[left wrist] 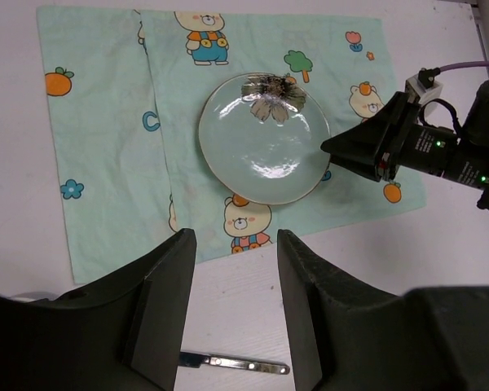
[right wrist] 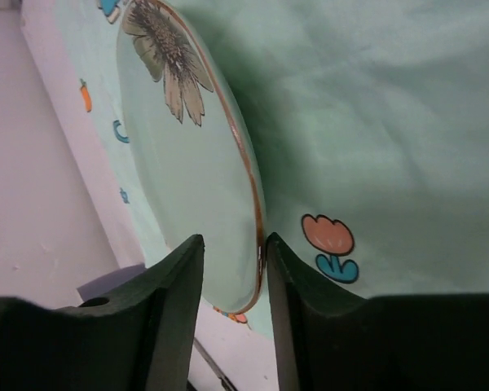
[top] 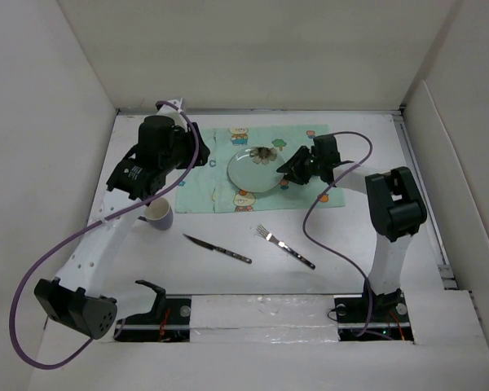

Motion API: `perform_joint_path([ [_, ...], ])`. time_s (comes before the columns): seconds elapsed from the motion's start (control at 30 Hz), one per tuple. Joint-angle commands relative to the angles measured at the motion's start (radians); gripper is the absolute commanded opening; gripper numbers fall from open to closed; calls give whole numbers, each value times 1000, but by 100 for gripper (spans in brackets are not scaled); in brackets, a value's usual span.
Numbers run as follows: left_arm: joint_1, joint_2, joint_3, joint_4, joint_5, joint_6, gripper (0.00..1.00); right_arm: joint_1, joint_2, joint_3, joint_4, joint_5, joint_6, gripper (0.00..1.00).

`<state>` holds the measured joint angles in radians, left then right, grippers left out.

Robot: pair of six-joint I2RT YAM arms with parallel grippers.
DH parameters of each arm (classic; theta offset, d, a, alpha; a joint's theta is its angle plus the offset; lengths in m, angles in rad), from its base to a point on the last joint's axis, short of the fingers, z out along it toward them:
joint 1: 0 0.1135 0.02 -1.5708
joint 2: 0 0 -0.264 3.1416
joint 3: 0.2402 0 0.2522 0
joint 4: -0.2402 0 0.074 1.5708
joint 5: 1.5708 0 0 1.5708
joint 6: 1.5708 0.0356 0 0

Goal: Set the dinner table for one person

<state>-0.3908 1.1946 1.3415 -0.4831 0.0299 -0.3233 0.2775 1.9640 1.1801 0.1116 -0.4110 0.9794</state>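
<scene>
A pale glass plate [top: 257, 167] with a flower print lies on the mint cartoon placemat [top: 204, 175] on the white dinner table [top: 350, 236]. My right gripper [top: 284, 169] is open and straddles the plate's right rim [right wrist: 259, 220]. One finger touches the rim's outside and the other hangs over the plate's face with a gap. My left gripper [left wrist: 236, 240] is open and empty. It is held high over the left part of the placemat [left wrist: 106, 147], and its view looks down on the plate [left wrist: 261, 138].
A lilac cup [top: 158, 213] stands left of the placemat, below the left arm. A knife [top: 218, 248] and a fork [top: 285, 246] lie on the table in front of the placemat. White walls close in the table on three sides.
</scene>
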Motion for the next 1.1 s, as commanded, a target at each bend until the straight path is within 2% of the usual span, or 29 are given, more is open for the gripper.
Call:
perform_joint_path([
  [0.0,1,-10,37,20,2,6,41,-1,-66,3,-10,26,-39,46],
  [0.1,1,5,97,8,-5,18,35,-1,-103,33,-105,83,-116,48],
  [0.13,1,8,111,6,-7,20,31,-1,-117,67,-206,103,-167,54],
  [0.17,1,13,158,6,-8,23,10,-1,-154,97,-301,156,-218,58],
  [0.2,1,13,159,6,-8,23,10,-1,-154,110,-302,156,-243,58],
  [0.27,1,8,194,17,-10,15,0,-1,-192,131,-352,182,-280,60],
  [0.33,1,0,217,18,-10,3,0,-11,-229,135,-386,192,-309,59],
  [0.37,1,-4,237,20,-10,-9,0,-11,-273,135,-389,176,-321,49],
  [0.4,1,-10,246,20,-15,-19,0,-1,-296,136,-382,167,-350,19],
  [0.43,1,-29,249,24,-16,-29,0,34,-318,156,-380,163,-364,7],
  [0.47,1,-36,255,28,-15,-57,0,61,-329,179,-389,158,-378,0],
  [0.53,1,-73,252,37,-12,-91,6,132,-332,231,-431,149,-410,0],
  [0.57,1,-87,249,37,-7,-111,11,213,-326,287,-440,146,-415,0],
  [0.6,1,-114,248,37,5,-149,20,257,-301,315,-452,155,-418,0],
  [0.67,1,-141,239,35,22,-181,31,380,-266,402,-460,198,-418,0],
  [0.7,1,-173,232,32,31,-209,33,414,-246,433,-464,211,-415,0],
  [0.77,1,-202,216,29,39,-227,37,480,-166,499,-481,265,-409,7],
  [0.8,1,-217,209,26,39,-233,37,536,-137,568,-499,308,-410,22],
  [0.83,1,-249,205,12,39,-247,37,560,-70,613,-518,328,-412,30],
  [0.87,1,-266,190,6,36,-258,37,578,-32,656,-536,343,-412,45],
  [0.9,1,-298,182,2,30,-266,37,610,7,738,-564,348,-412,52],
  [0.97,1,-331,159,-8,27,-276,37,635,115,815,-576,338,-410,66],
  [1.07,1,-365,162,-29,7,-272,37,675,256,979,-595,339,-406,74],
])
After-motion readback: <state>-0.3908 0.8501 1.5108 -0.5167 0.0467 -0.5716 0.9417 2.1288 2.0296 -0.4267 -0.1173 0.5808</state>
